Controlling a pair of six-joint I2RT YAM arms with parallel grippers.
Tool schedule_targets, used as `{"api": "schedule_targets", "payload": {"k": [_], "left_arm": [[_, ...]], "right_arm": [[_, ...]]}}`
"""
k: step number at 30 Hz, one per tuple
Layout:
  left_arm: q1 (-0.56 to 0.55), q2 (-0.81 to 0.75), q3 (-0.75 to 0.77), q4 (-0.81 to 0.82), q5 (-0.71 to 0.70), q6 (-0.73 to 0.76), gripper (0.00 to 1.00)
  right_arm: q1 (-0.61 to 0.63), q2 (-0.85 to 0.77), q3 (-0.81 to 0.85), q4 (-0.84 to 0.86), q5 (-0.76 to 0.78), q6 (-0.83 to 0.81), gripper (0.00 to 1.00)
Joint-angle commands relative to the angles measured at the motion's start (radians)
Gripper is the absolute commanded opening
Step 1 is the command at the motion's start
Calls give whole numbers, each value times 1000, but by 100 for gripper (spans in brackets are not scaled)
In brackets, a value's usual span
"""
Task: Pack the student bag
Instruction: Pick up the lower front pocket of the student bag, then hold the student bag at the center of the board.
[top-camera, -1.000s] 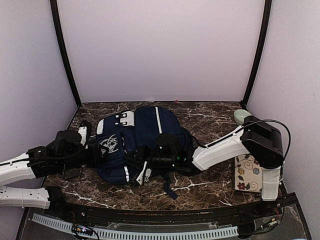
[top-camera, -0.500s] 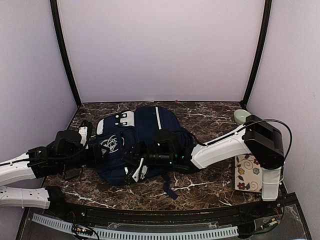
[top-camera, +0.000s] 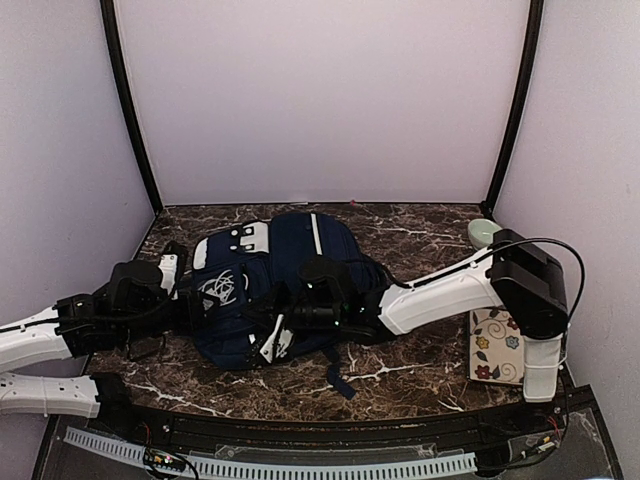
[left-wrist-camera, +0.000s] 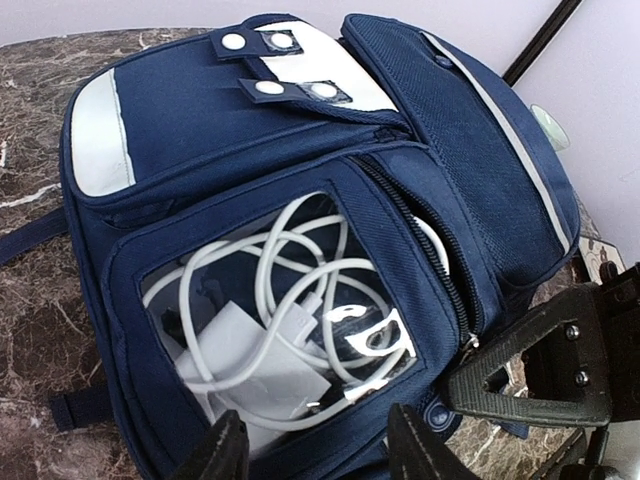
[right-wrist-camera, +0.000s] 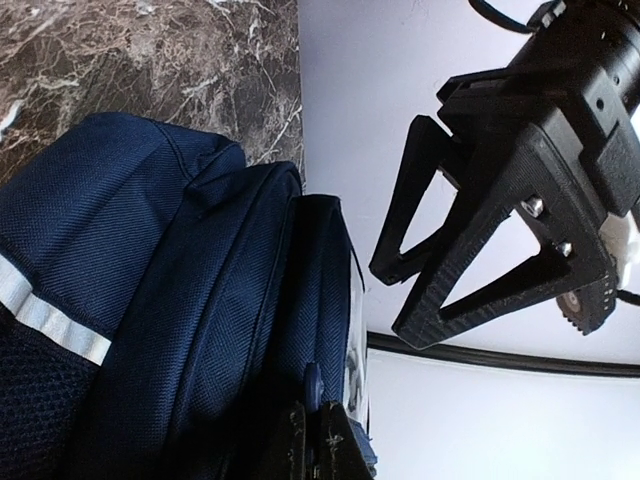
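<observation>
Pocket zip in hand, packing partway

Top: student bag (top-camera: 290, 250) lies flat on table (top-camera: 420, 378), left of centre; floral flat item (top-camera: 497, 345) by right edge not in bag. Left wrist: left gripper (left-wrist-camera: 320, 445) jaws apart at pocket corner, holding nothing; white cables (left-wrist-camera: 290, 300) inside, zip partly open. Right wrist: right gripper (right-wrist-camera: 320, 440) clamped on zip pull (right-wrist-camera: 312, 385). Remaining, I'd guess: close zip.

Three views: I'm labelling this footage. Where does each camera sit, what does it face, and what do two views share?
Top external: above and behind the arms, looking down on the student bag on the table; both arms show.
Left wrist: close over the bag's clear pocket; left gripper, open, at the bottom edge.
Right wrist: along the bag's side; right gripper, shut, at the bottom.
Shared: each wrist view shows the other arm's gripper.
</observation>
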Motion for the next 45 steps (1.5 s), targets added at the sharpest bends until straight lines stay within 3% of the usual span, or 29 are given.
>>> {"api": "schedule_targets", "payload": {"k": [1,4,8,14,17,19,23,29,34,37,42,45], "left_arm": [[-4,-14,-13,61,65,121,44],[-9,-28,-21,133,95,254,34],[-40,-61,-114,327,85,502,29],[-85,-112,-246,543,72,830,30],[-103,-79,-250,564,36,940,44],[-119,-19,-232,560,6,1011,50],[-155,113,-215,603,-63,1142,53],[-172,264,-253,884,-233,1441,52],[-174,350,-254,969,-317,1531,52],[-175,394,-253,978,-325,1538,39],[-177,460,-250,1012,-373,1561,3],[-189,458,-247,992,-370,1546,0]], "right_arm": [[11,-24,93,-50,16,273,0],[-23,-36,237,-268,-112,641,0],[-89,5,309,-332,-304,1014,0],[-166,57,268,-112,-462,1523,0],[-187,62,232,10,-487,1694,0],[-190,69,234,30,-481,1742,0],[-196,88,256,52,-461,1830,0],[-205,125,312,16,-426,1912,0],[-208,133,322,23,-404,1953,0],[-208,138,338,24,-399,1975,0],[-213,153,376,3,-372,1987,0],[-222,172,403,0,-327,2000,0]]}}
